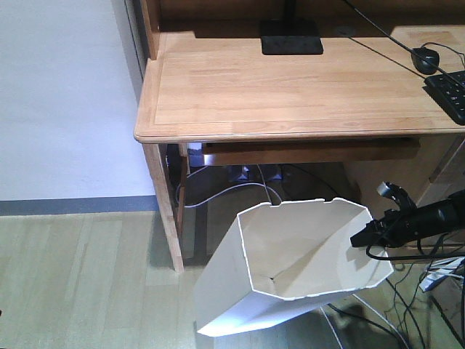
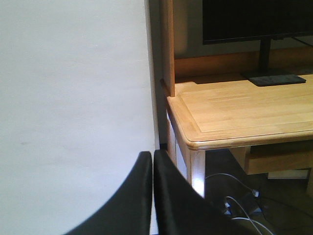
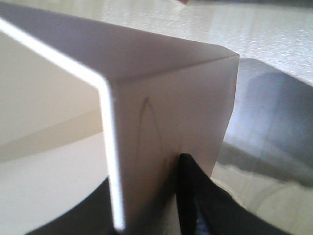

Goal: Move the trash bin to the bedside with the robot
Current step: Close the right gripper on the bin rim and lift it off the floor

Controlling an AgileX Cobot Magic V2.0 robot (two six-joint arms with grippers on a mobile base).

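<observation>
- Left claw (image 2: 153, 193) pressed together, short of the bench (image 2: 234, 107) corner.
- Right claw (image 1: 361, 238) pinching the trash bin (image 1: 232, 291) rim, seemingly one finger inside.
- Trash bin tilted, just right of the bench's left leg, below its front edge.
- Cables (image 1: 240, 190) under the bench.

White trash bin (image 1: 290, 265) (cream inside), light wooden desk (image 1: 290, 87), black arm (image 1: 436, 216)

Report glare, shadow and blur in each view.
Front view: sharp, with dark shadow under the desk. Left wrist view: the left gripper is a blurred black shape, the background sharper. Right wrist view: the trash bin is close and soft, and its rim edge glares white.
</observation>
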